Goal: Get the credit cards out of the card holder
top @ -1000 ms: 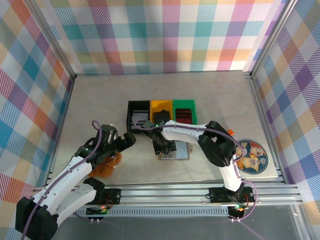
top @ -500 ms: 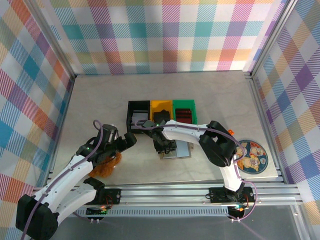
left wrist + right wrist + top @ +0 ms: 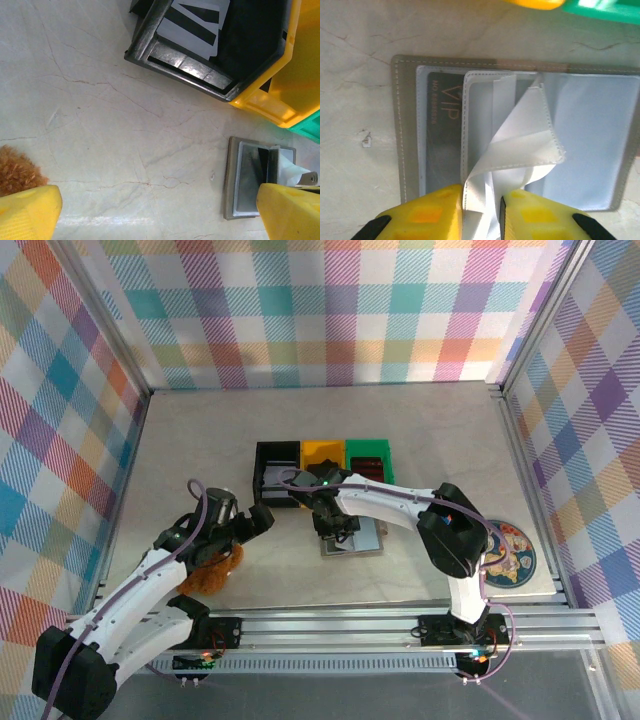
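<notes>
The card holder (image 3: 362, 538) lies open on the table just in front of the bins, grey border (image 3: 400, 125) round clear sleeves (image 3: 520, 145). A dark credit card (image 3: 442, 140) lettered VIP sits in its left pocket. My right gripper (image 3: 481, 215) is over the holder's near edge, and its yellow fingers (image 3: 425, 217) pinch a lifted, twisted bunch of the clear sleeves. My left gripper (image 3: 160, 215) hangs open above bare table, left of the holder (image 3: 245, 180), with nothing between its fingers.
Black (image 3: 277, 468), yellow (image 3: 322, 453) and green (image 3: 370, 455) bins stand in a row behind the holder. A white striped card (image 3: 195, 20) lies in the black one. A brown furry thing (image 3: 212, 575) sits under the left arm. A round picture disc (image 3: 510, 552) lies at the right.
The right gripper's jaws have closed in on the holder's sleeves and its wrist has shifted a little right. The left arm has not moved.
</notes>
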Robot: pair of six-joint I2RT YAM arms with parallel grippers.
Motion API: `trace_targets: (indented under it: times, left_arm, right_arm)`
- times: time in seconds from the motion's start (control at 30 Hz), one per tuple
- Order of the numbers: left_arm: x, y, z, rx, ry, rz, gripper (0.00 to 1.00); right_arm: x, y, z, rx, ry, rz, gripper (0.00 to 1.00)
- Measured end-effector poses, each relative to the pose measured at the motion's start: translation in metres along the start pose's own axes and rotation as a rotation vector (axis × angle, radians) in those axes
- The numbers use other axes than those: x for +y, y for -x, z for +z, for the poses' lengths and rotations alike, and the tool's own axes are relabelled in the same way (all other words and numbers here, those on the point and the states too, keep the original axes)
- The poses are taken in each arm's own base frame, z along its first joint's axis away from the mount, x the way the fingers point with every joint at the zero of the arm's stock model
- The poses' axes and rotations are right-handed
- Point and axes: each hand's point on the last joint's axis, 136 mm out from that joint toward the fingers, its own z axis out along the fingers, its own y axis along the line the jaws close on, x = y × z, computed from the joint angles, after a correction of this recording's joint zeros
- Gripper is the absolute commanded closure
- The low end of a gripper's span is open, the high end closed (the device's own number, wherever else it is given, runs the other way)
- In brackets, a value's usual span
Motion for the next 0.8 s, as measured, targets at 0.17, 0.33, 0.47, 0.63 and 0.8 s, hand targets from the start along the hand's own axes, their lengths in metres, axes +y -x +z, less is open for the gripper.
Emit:
trace_targets:
  times: [0.17, 0.33, 0.47, 0.63, 0.8]
  left_arm:
    - [0.0, 0.0, 0.0, 0.001, 0.001, 0.0, 0.0]
    - [0.002, -0.002, 0.003, 0.01, 0.012, 0.0, 0.0]
    - [0.003, -0.003, 0.005, 0.017, 0.02, 0.003, 0.0]
    - [0.005, -0.003, 0.006, 0.023, 0.027, 0.002, 0.0]
    - [0.005, -0.004, 0.007, 0.027, 0.03, 0.002, 0.0]
  right_arm:
    - [-0.015, -0.003, -0.005, -0.003, -0.015, 0.015, 0.74]
    - [-0.029, -0.007, -0.005, -0.002, -0.034, 0.027, 0.73]
    - [-0.04, -0.012, -0.005, 0.006, -0.044, 0.039, 0.72]
    - [-0.051, -0.014, -0.009, 0.003, -0.042, 0.06, 0.71]
    - [-0.063, -0.017, -0.009, 0.008, -0.047, 0.079, 0.72]
